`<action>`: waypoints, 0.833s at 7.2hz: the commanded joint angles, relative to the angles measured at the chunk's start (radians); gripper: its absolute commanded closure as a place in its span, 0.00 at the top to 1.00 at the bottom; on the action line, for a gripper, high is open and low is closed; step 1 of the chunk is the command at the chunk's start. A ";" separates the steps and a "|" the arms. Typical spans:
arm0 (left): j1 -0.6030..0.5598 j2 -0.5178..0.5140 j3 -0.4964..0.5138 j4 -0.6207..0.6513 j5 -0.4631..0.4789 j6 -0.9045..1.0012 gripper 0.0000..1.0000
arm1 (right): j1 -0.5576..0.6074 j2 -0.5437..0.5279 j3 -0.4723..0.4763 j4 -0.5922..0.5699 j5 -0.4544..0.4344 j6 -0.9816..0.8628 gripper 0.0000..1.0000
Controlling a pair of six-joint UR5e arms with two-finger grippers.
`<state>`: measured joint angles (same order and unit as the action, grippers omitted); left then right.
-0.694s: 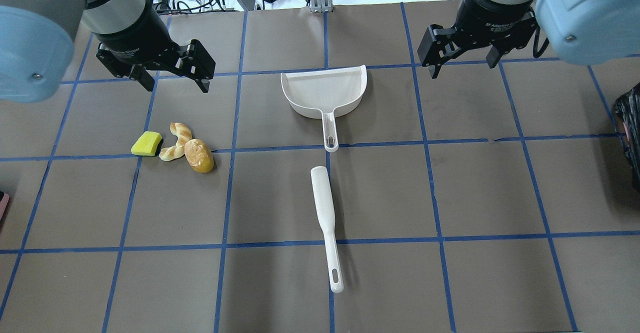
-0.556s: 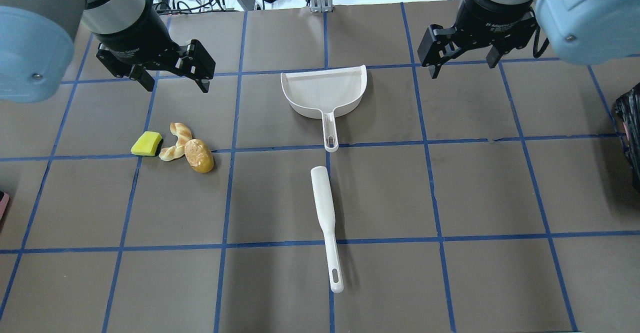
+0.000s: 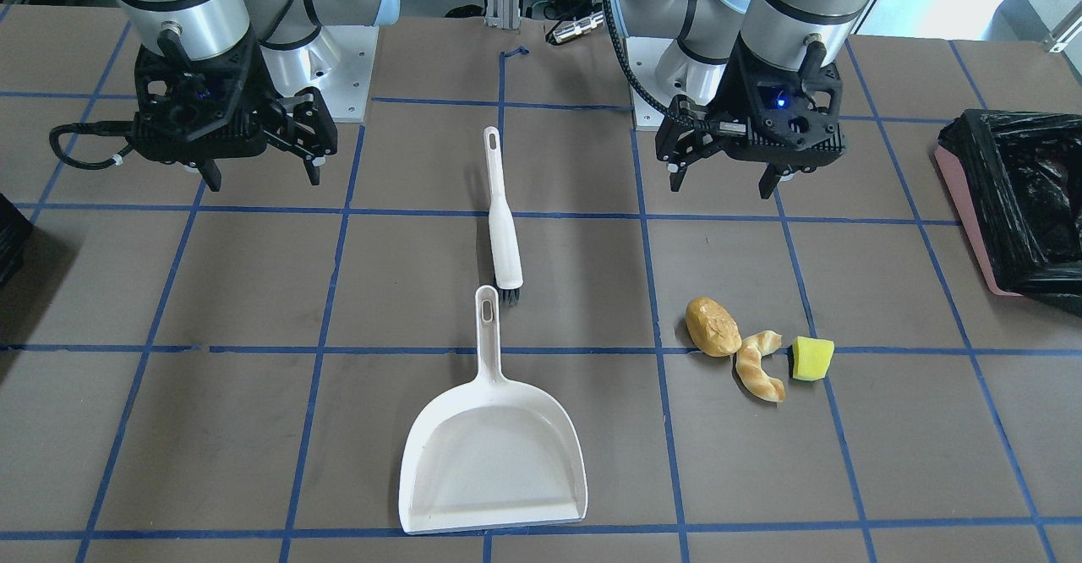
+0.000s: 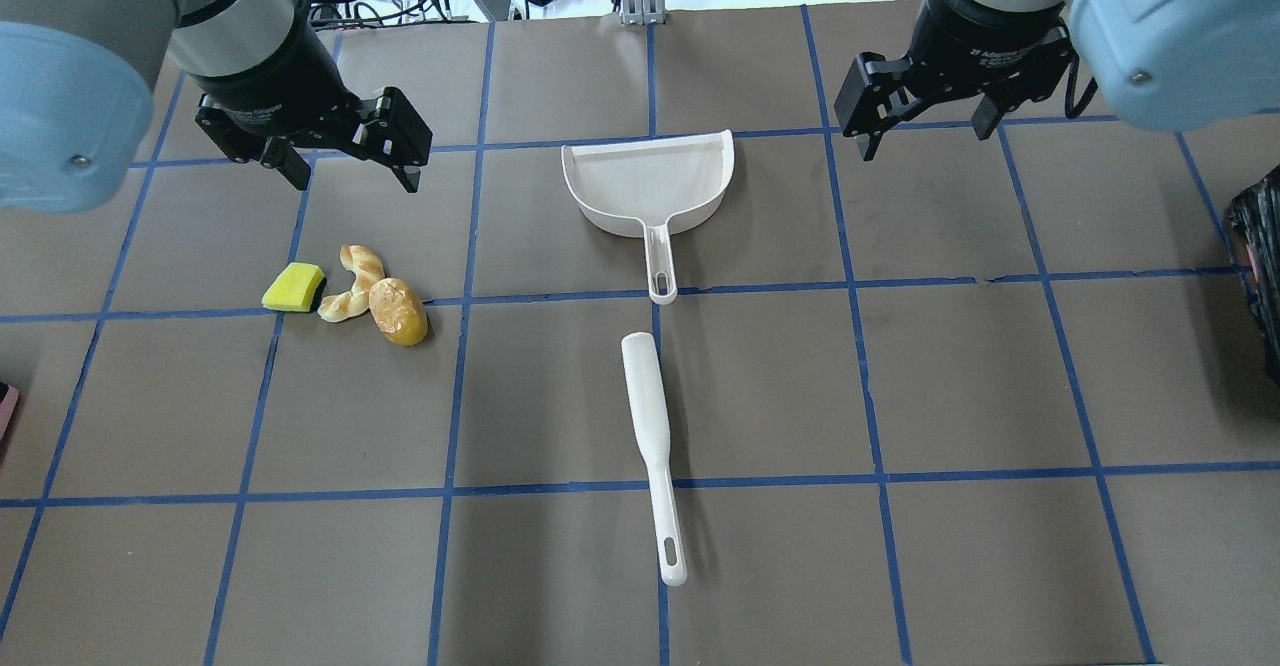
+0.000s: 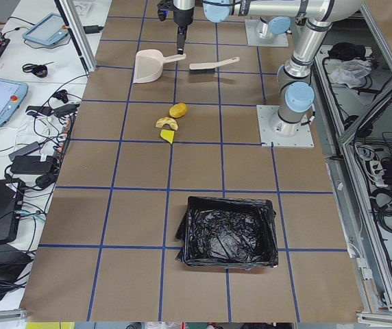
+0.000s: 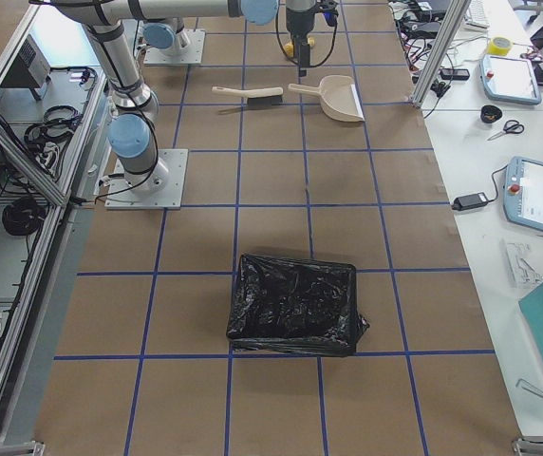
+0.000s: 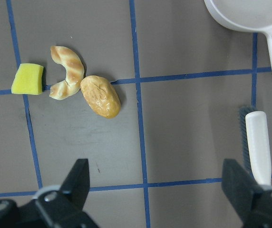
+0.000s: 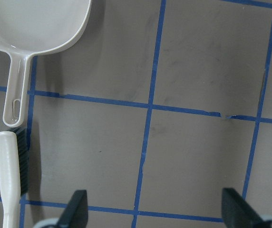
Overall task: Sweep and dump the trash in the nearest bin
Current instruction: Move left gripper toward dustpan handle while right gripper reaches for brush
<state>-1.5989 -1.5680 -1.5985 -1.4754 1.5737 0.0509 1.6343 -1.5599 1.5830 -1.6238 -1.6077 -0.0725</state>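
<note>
Looks like the opening step — tools not yet picked up, no sweeping begun. Left gripper [image 4: 353, 178]: raised above the table [image 4: 900, 396], fingers spread wide, pinching nothing. Right gripper [image 4: 925, 138]: likewise spread, empty, raised.

Down below the left gripper, toward its outer side: the trash [image 4: 362, 268] in a tight cluster, with potato-like lump [image 7: 100, 96], croissant-like twist [image 7: 67, 71] and sponge cube [image 7: 27, 79] touching or nearly so. Well beyond that same outer side, past the trash: the pink bin [image 3: 965, 208] with its black bag.

Between the two grippers, down on the table: dustpan [image 4: 648, 181] and brush [image 4: 648, 416], lying end to end, neither one gripped.

Next, probably calls for lowering onto the brush handle and the dustpan handle, closing on each, then carrying both across beside the trash — pan mouth facing the pieces.
</note>
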 commanded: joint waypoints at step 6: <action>-0.028 -0.216 0.015 0.232 -0.111 0.008 1.00 | 0.407 -0.097 0.418 -0.137 0.014 0.345 1.00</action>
<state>-1.6037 -1.7339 -1.5842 -1.3131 1.5086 0.0806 1.9639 -1.6529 1.9253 -1.6924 -1.5943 0.1799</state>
